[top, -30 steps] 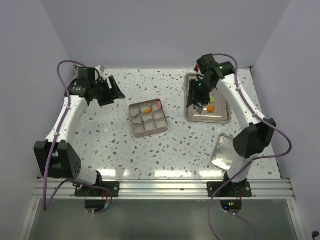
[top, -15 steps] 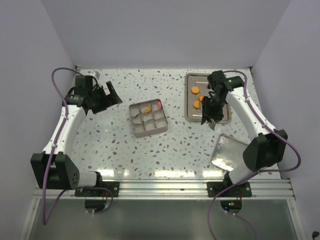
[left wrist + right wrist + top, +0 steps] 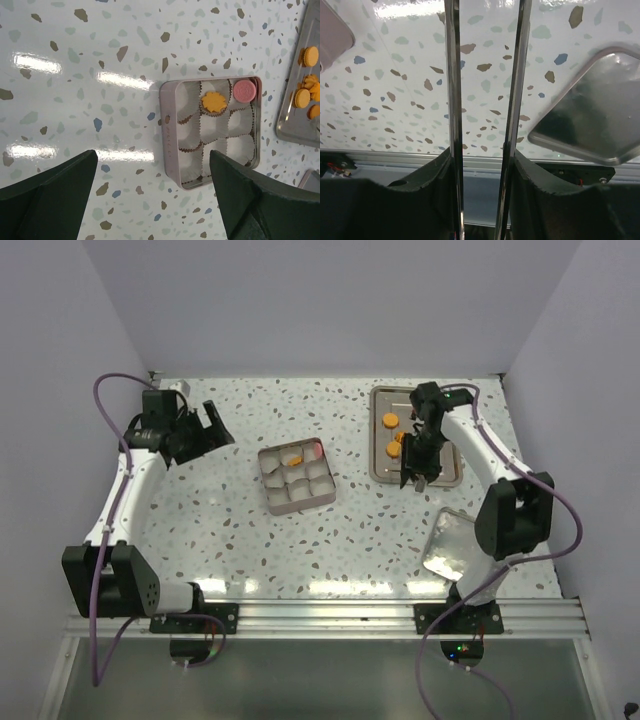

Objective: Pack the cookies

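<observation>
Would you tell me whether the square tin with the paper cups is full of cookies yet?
Not full. The tin holds only two: an orange cookie and a pink cookie in cups along one edge; the other paper cups are empty.

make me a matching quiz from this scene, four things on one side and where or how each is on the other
1 pink cookie
2 shiny lid
3 left hand
4 loose orange cookies

a open, holding nothing
b on the tray
c corner cup of the box
d on the table, beside the right arm

Pairs: 1-c, 2-d, 3-a, 4-b
</observation>
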